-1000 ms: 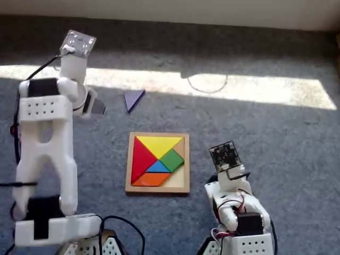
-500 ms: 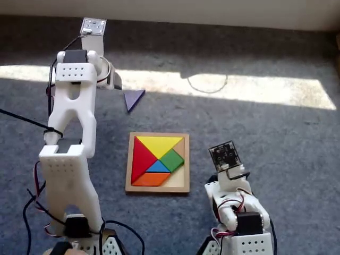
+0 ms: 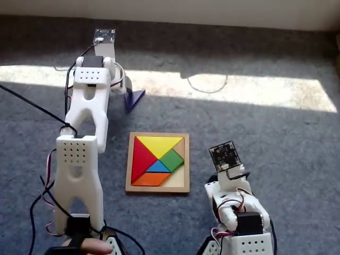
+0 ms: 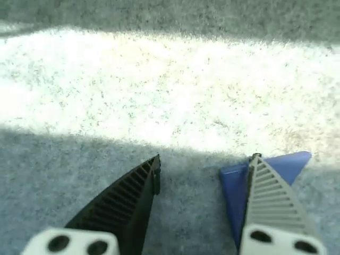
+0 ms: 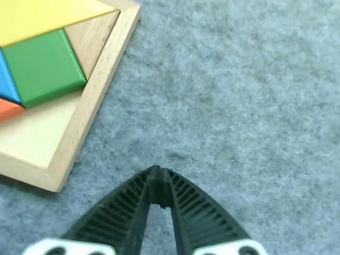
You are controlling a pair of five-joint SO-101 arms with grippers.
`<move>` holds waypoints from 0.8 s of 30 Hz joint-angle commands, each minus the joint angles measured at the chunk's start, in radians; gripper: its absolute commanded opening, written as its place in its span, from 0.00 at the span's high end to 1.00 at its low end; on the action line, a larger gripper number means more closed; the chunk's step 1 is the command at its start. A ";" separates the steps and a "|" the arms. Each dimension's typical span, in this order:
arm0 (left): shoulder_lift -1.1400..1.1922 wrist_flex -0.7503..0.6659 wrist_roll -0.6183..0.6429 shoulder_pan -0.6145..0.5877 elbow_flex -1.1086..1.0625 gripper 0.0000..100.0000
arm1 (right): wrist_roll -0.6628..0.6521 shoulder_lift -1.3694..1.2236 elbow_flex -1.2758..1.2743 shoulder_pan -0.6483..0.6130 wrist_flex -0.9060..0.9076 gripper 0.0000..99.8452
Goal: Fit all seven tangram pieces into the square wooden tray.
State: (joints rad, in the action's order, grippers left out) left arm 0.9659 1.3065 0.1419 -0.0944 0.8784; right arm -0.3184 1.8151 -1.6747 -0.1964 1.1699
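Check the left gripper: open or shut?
Open. In the left wrist view the left gripper's fingers stand apart with bare carpet between them; the blue triangle lies by one finger, not clamped.

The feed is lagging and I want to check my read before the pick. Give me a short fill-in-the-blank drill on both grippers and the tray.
1. The left gripper's fingers are ____, with one finger over the loose triangle.
2. The right gripper's fingers are ____, close to a corner of the wooden tray.
3. The green piece in the tray has the shape of a ____.

Missing words: open; shut; square.
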 commanded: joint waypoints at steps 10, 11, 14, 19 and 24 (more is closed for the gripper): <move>0.104 -0.006 0.000 0.064 0.139 0.83 | 0.002 -0.010 -0.104 0.013 0.002 0.99; 0.107 0.003 0.000 0.073 0.137 0.84 | 0.002 -0.010 -0.104 0.013 0.002 0.99; 0.105 0.071 -0.002 0.097 0.140 0.85 | 0.002 -0.010 -0.104 0.015 0.002 0.99; 0.099 0.216 -0.002 0.114 0.185 0.85 | 0.002 -0.010 -0.104 0.015 0.002 0.99; 0.094 0.384 0.000 0.117 0.295 0.85 | 0.002 -0.010 -0.104 0.015 0.002 0.99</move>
State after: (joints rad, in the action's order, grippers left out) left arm 1.0810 1.5643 0.1465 -0.0100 1.0702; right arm -0.3184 1.8151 -1.6747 -0.1964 1.1699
